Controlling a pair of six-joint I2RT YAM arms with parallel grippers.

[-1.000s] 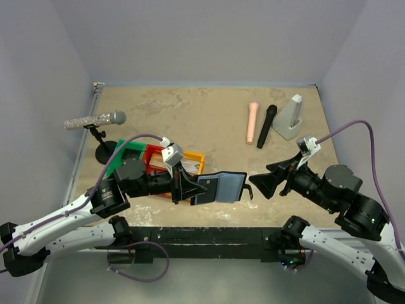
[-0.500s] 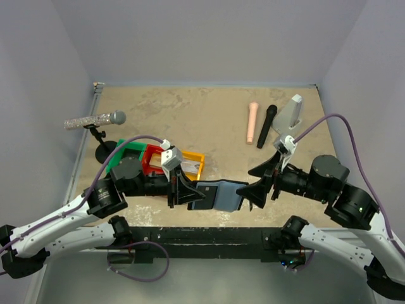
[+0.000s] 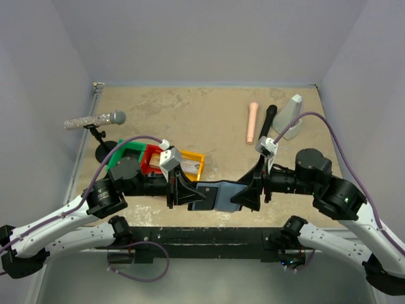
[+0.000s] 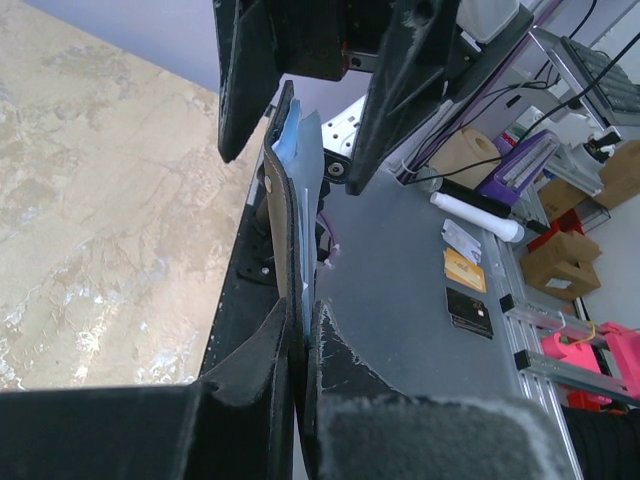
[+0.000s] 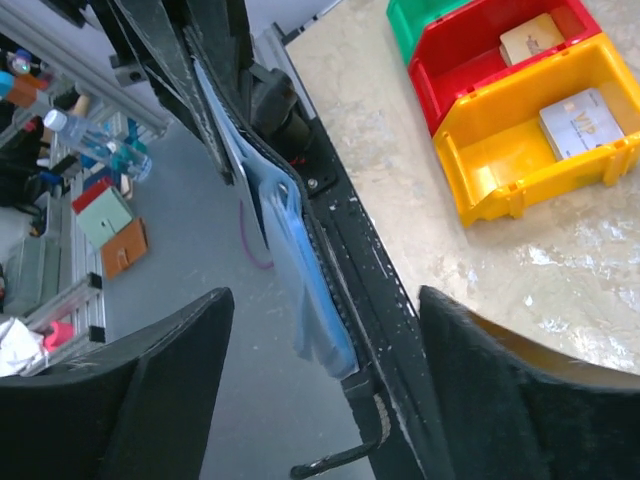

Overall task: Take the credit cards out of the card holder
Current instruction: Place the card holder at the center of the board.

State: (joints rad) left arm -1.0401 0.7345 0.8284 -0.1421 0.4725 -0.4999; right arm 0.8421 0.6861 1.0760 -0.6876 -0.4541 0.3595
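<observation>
Card holder [image 3: 218,193] is held up on edge just near-right of the yellow bin [image 3: 193,163], over the near edge of the counter [image 3: 190,120]. Left pincer [image 3: 188,192] sits between the yellow bin and the holder, its 2 fingers [image 4: 255,375] pressed together on the holder's near end, black cover and pale blue inner face pinched between them. Right pincer [image 3: 243,190] is on the side of the holder away from the yellow bin, spread wide, 1 finger on each side of the holder's free end. From the left wrist view those 2 dark fingers straddle the far end; I cannot tell if either touches it. Right wrist view shows the holder edge-on [image 5: 290,240], slightly fanned open, with pale blue pockets showing. Silvery grey card [image 5: 580,120] lies flat inside the yellow bin. Tan card [image 5: 532,38] lies in the red bin [image 5: 470,60], which is joined to the yellow bin's far side. Green bin [image 5: 415,15] is 1 further along, its contents not visible. Whether a card remains in the holder cannot be told.
</observation>
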